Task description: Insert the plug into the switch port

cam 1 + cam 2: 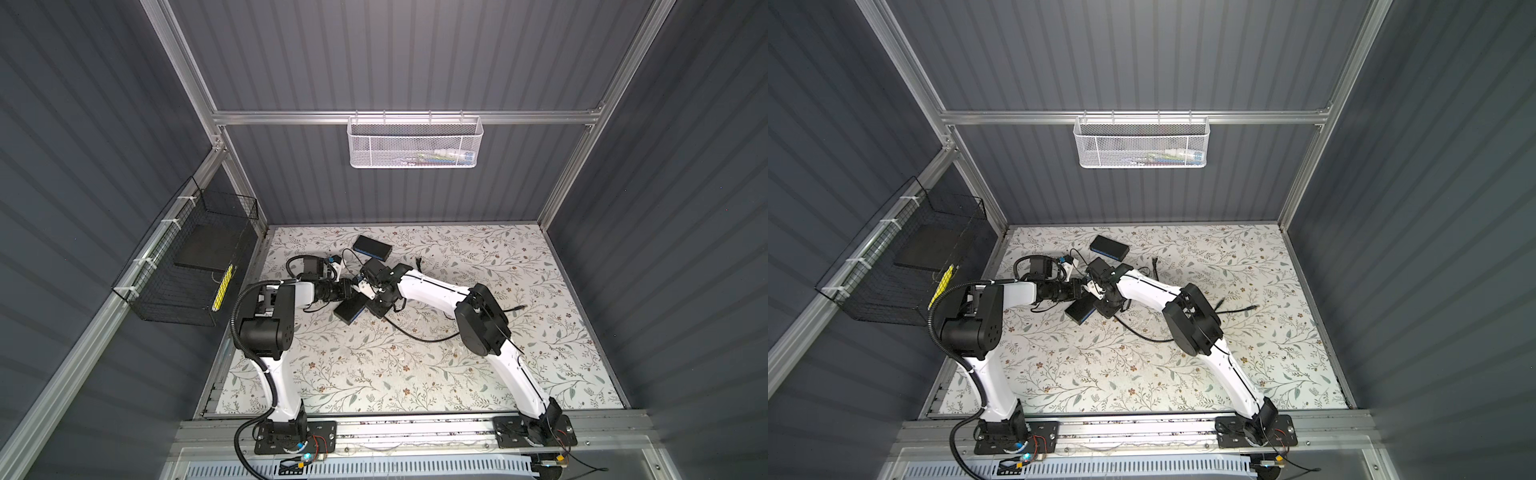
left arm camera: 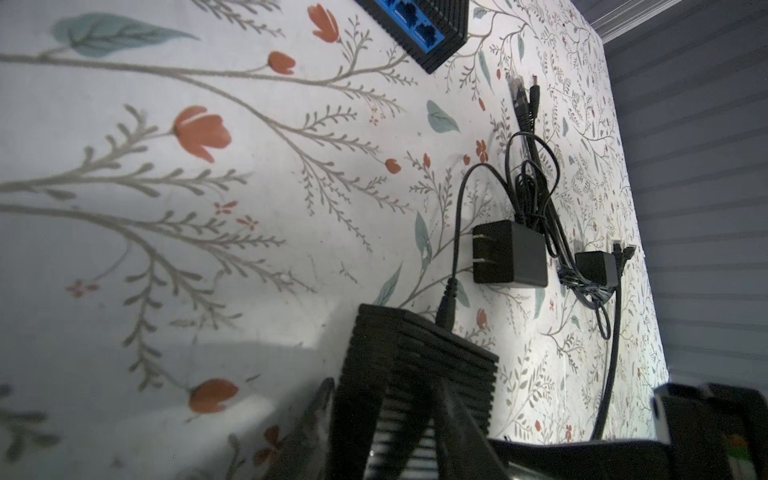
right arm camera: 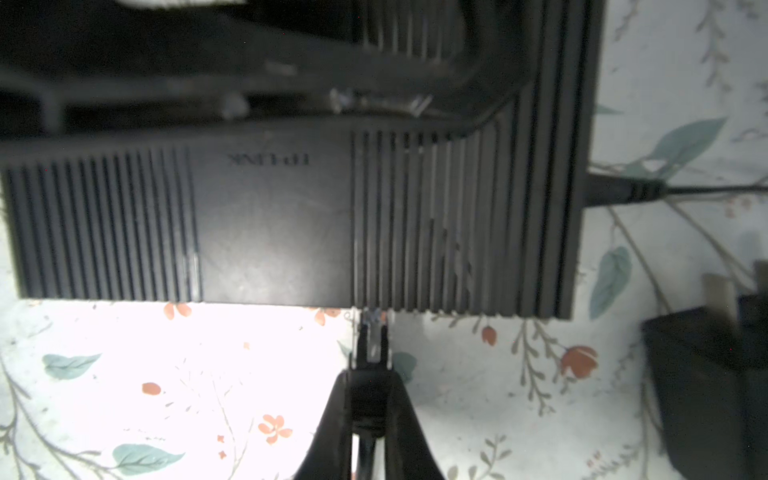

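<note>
Your right gripper (image 3: 371,374) is pinching the plug (image 3: 372,336) at the switch (image 1: 349,311) edge, with the left gripper (image 2: 384,390) clamping that switch from nine o'clock. If the plug tilts, you're risking a jam.

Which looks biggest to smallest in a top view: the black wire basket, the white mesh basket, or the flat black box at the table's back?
1. black wire basket, though it may simply hang nearer the camera
2. white mesh basket
3. flat black box, clearly smallest
</note>
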Controlling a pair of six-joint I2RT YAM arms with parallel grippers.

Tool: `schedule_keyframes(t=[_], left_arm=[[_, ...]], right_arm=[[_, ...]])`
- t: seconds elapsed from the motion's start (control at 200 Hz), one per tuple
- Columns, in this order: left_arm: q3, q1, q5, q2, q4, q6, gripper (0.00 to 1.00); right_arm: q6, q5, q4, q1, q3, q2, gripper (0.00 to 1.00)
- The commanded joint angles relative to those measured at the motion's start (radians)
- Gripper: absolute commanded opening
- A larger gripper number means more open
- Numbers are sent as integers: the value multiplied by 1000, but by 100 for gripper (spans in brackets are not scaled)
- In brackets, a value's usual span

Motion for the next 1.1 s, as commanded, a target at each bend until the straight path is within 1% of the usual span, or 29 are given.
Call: schedule_keyframes(t=[0.0,0.195,0.315,0.52,0.665,0.775,1.096], left_arm=[[-35,-34,123,52,-115,27,37],[-38,-37,169,70,-108,17,33],[-44,-45,171,70,-114,12,32],[-54,-47,140,68,-112,-14,31],[-59,-47,83,70,-118,-38,32],[-67,-47,62,62,-113,-52,32],[-73,-46,42,58,-119,-53,34]], right_arm=[[-24,0,113,-8,9,-22,0],[-41,13,117,-10,12,-23,0],[-42,19,119,-13,17,-25,0],[-11,12,110,-13,29,-30,0],[36,26,108,-13,26,-33,0],[69,26,110,-13,12,-41,0],[93,26,101,-11,-15,-74,0]])
